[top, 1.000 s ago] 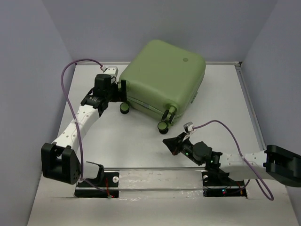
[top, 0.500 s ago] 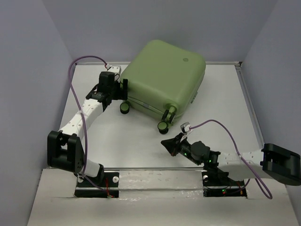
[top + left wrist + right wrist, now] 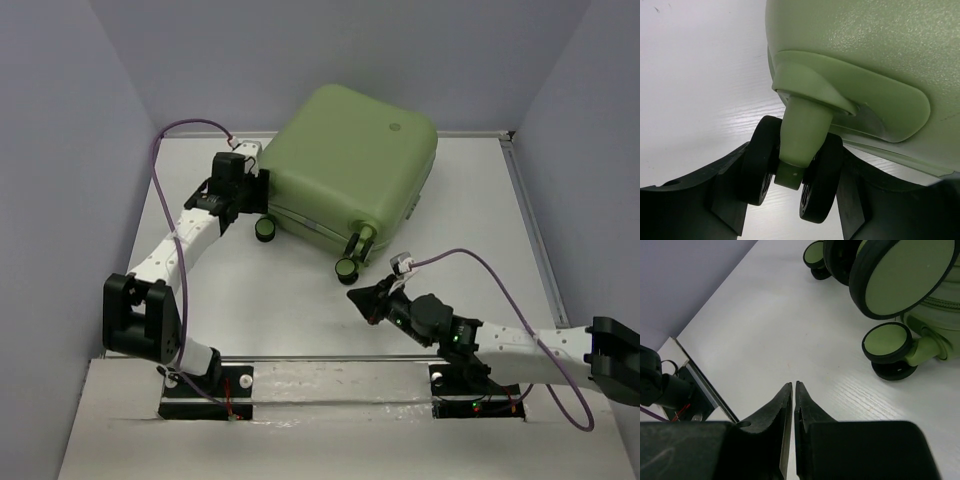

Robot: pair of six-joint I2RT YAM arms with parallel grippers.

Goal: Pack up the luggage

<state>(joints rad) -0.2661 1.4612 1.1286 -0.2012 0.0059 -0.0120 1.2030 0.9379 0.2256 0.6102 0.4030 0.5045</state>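
The left jaws are clamped on a twin caster wheel [image 3: 760,165] at the suitcase's left corner, with one finger [image 3: 725,200] pressed against each black tyre. We see the right jaws together, only a hairline slit between them, hanging low over the white tabletop [image 3: 280,290] near another caster [image 3: 886,342] but clear of it. The light-green suitcase [image 3: 350,160] lies closed at the far middle of the tabletop, turned at a slant, its small round logo [image 3: 394,127] facing up and its wheeled edge towards us
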